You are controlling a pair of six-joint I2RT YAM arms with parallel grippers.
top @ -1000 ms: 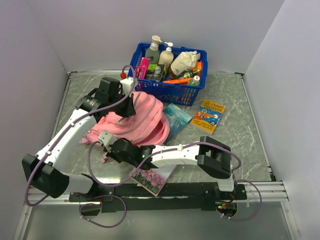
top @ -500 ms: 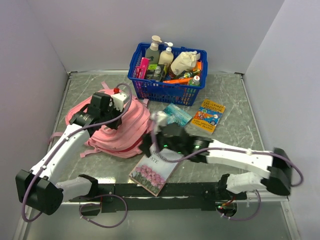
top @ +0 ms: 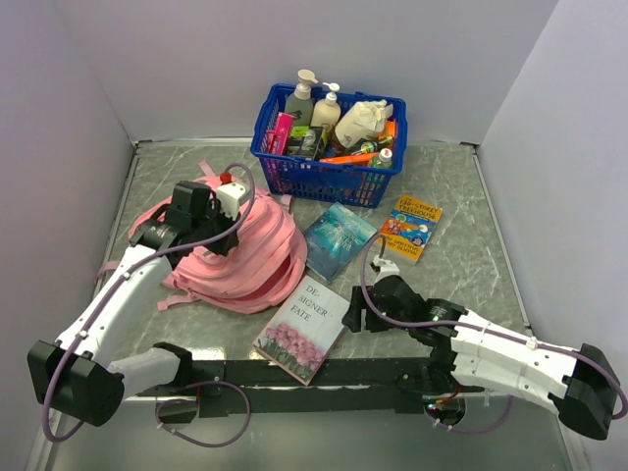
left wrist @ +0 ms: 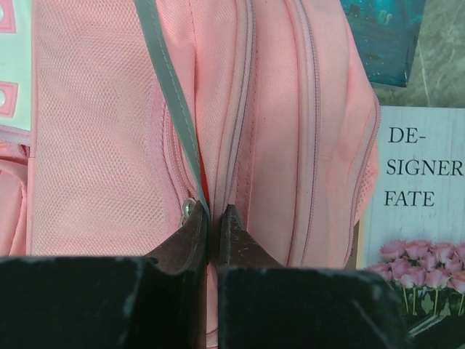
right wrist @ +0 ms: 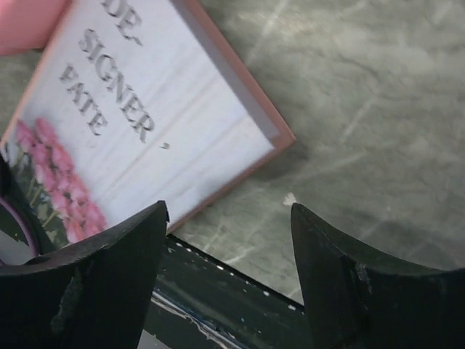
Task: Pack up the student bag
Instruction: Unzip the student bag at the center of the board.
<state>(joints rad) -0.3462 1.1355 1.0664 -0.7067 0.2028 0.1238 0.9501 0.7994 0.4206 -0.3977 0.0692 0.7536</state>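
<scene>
The student bag (top: 257, 257), pink and soft, lies flattened at the table's left centre; its front zips fill the left wrist view (left wrist: 94, 145). My left gripper (top: 232, 238) rests on the bag's top, its jaws shut (left wrist: 214, 212) on the grey-trimmed fabric edge beside a small metal ring. Low over the grey table near the front edge hangs my right gripper (top: 350, 318), just right of the white "Designer Fate" book (top: 302, 329). It is open (right wrist: 229, 207), with only table and the black rail between its fingers. The book's corner (right wrist: 131, 123) lies just beyond them.
A teal book (top: 339, 238) lies against the bag's right side, and an orange picture book (top: 410, 227) sits further right. A blue basket (top: 329, 179) of bottles and small items stands at the back. Grey walls close in on both sides.
My right arm has pulled back from the bag to the front right and its jaws have opened. The bag has sunk flatter and leftward, with my left gripper following it down.
</scene>
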